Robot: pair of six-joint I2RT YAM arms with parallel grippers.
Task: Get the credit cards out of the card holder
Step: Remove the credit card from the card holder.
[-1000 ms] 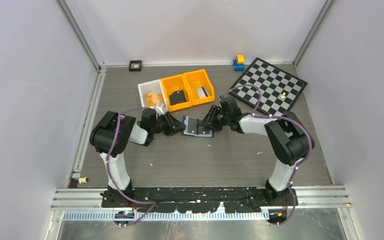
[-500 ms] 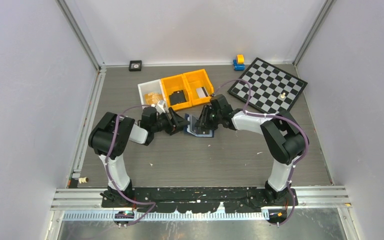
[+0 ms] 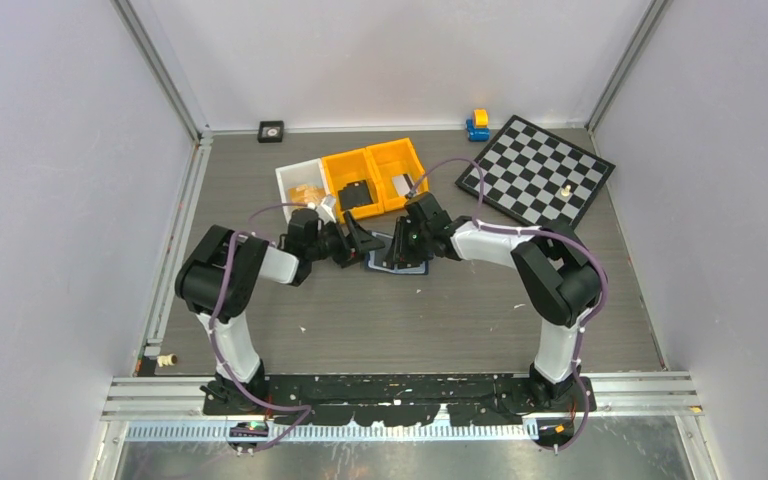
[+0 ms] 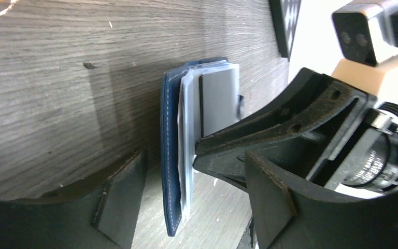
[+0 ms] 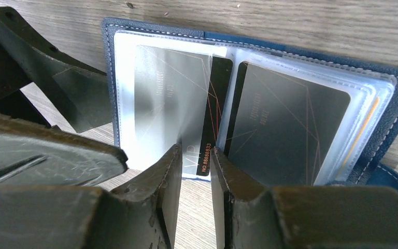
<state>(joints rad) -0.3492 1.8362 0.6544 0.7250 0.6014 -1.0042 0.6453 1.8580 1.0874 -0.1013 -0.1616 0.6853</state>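
Our left arm (image 3: 245,262) folds at the elbow and reaches low toward the middle of the table (image 3: 410,320). The left gripper (image 3: 362,240) has its jaws wide apart, one on either side of the card holder (image 4: 170,155). The holder lies opened out between both grippers, just in front of the orange bins (image 3: 375,180), with its spread running left to right. The right arm (image 3: 520,250) stretches leftward. The right gripper (image 5: 196,150) has narrow jaws flanking the near edge of a grey card (image 5: 207,135); we cannot tell whether they pinch it. A second grey card (image 5: 285,119) sits in the right-hand pocket. Both cards' long sides run across the spread.
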